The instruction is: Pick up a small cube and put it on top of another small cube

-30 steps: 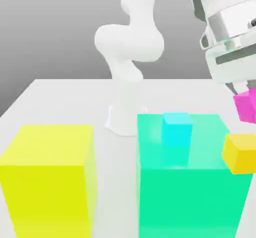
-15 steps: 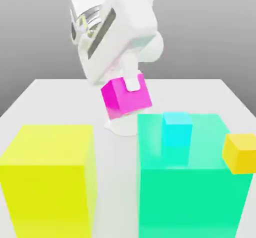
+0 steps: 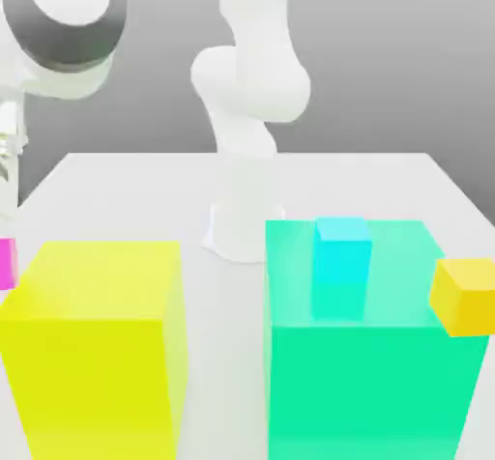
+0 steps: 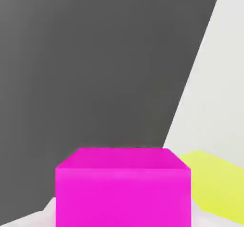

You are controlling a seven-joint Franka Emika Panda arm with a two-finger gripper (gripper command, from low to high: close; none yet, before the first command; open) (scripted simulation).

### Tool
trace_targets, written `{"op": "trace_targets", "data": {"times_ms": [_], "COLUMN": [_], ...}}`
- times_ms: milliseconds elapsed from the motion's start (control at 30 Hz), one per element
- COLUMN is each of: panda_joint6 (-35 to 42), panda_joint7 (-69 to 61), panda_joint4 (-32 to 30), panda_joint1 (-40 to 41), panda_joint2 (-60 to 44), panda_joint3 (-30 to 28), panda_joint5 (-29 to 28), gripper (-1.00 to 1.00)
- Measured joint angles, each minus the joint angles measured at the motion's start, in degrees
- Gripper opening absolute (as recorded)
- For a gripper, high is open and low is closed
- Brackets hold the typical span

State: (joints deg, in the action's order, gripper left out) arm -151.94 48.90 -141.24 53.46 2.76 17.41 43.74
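The small magenta cube (image 4: 123, 188) sits close in front of the hand camera, with pale finger parts at its two lower corners. My gripper (image 4: 123, 217) is shut on it. In the exterior view a sliver of the magenta cube (image 3: 5, 263) hangs at the far left edge, beside the big yellow cube (image 3: 97, 342) and level with its top. The arm's grey-and-white link (image 3: 58, 23) looms above it. A small cyan cube (image 3: 342, 248) rests on top of the big green cube (image 3: 367, 352). A small yellow cube (image 3: 466, 296) sits on the green cube's front right corner.
The robot's white base (image 3: 242, 216) stands at the back middle of the white table (image 3: 145, 187). A narrow gap of table separates the big yellow and green cubes. In the hand view a corner of the big yellow cube (image 4: 214, 183) lies beyond the magenta cube.
The arm has swung across from the exterior view's right to its far left, carrying the magenta cube with it and lower. The other cubes have not moved.
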Motion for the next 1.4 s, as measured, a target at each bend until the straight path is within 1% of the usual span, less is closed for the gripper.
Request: {"op": "trace_targets", "data": {"times_ms": [100, 633, 867, 1233, 1400], "panda_joint6": [-1.10, -1.41, -1.19, -0.69, -0.35], "panda_joint7": [6.84, 45.77, 62.97, 90.37, 102.78], "panda_joint4": [-2.51, -12.83, -17.01, -23.40, -24.28], "panda_joint1": [2.88, 6.78, 8.47, 12.42, 12.72], "panda_joint2": [-1.03, 1.89, 3.97, 7.71, 10.39], "panda_joint3": [-1.06, -0.92, 0.34, 4.40, 10.43], "panda_joint5": [-2.59, -9.56, -12.32, -16.86, -22.50], "gripper": [-1.00, -1.00, -1.00, -1.00, -1.00]}}
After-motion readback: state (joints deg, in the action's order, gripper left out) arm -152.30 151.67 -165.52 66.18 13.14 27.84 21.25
